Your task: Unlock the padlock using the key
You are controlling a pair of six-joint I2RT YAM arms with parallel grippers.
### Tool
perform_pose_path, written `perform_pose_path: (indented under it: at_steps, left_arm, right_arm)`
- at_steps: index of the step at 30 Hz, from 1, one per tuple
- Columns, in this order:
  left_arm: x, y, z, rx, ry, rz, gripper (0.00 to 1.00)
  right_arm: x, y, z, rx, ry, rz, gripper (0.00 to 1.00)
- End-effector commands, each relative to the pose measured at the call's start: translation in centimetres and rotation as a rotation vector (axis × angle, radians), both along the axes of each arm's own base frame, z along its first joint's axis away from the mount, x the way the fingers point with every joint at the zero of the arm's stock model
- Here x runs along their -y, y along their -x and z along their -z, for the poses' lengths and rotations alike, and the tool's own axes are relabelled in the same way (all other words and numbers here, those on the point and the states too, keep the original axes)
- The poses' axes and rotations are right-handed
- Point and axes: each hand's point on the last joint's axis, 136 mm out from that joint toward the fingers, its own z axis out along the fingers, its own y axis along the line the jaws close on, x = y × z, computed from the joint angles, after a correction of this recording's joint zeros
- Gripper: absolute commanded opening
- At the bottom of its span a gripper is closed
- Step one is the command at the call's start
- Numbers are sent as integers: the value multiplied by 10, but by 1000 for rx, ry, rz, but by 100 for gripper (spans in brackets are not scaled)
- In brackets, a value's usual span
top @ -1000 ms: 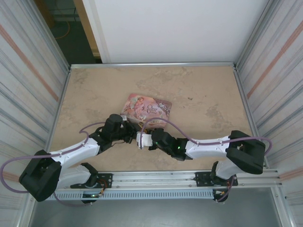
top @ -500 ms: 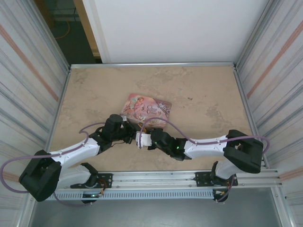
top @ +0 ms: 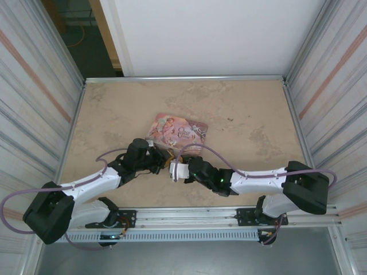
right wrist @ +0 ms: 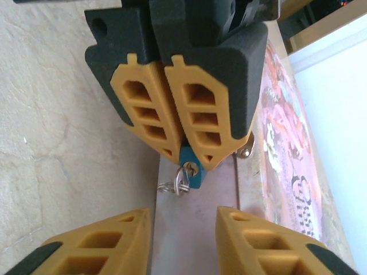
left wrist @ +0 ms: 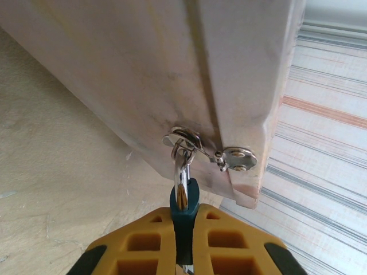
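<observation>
At the near middle of the tabletop, change: the right arm has swung its elbow out toward the right rail over the last second. Its wrist has drawn slightly back from the left one (a small shift, not a retreat), so a sliver of yellow finger now shows between the wrists from above.
Meaning for the task: the lock looks presented and waiting, and the unlocking itself is not yet done. The next move would probably be a fine approach along the lock's axis.
Left arm: reaches forward and inward, low over the tabletop, wrist just beside the tin's near edge.
Right arm pose: folded across from the right, forearm low, wrist aimed at the left wrist, the two nearly nose to nose.
Tin: pink, illustrated, lying flat just beyond both wrists.
Left tool: clenched on the padlock, body pinched between both yellow pads.
Right tool: released, fingers partly open, nothing made out between them.
Padlock: bluish body sticks out of the left tool's tips, close against the tin's side. Its shackle is hooked through the tin's hasp.
Keyway: a small brass circle (likely the keyhole) faces the right tool and looks to have the key in it.
Key: it looks to be in the keyway.
</observation>
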Motion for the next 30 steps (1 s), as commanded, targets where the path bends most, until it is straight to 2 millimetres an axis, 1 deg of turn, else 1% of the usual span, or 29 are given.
perform_pose_path:
  at_steps: [1,3,7,12,17,22,30]
  left_arm:
    - [7,-3,-23,62,66,16,0]
    - [7,-3,-23,60,65,15,0]
    - [7,-2,-23,62,65,17,0]
    - [7,-2,-23,61,65,18,0]
    - [8,-2,-24,63,66,19,0]
    - [8,-2,-24,62,66,20,0]
    - [8,-3,-24,61,67,18,0]
  right_arm:
    - [2,-6,-5,3,-25,34,30]
    - [-3,-8,-7,14,-28,33,28]
    - [-10,-12,-8,28,-27,27,27]
    - [-12,-17,-6,32,-31,36,25]
    - [-14,-20,-12,42,-52,40,25]
    - [-18,-20,-14,43,-62,35,22]
    - [-22,-21,-10,36,-69,42,19]
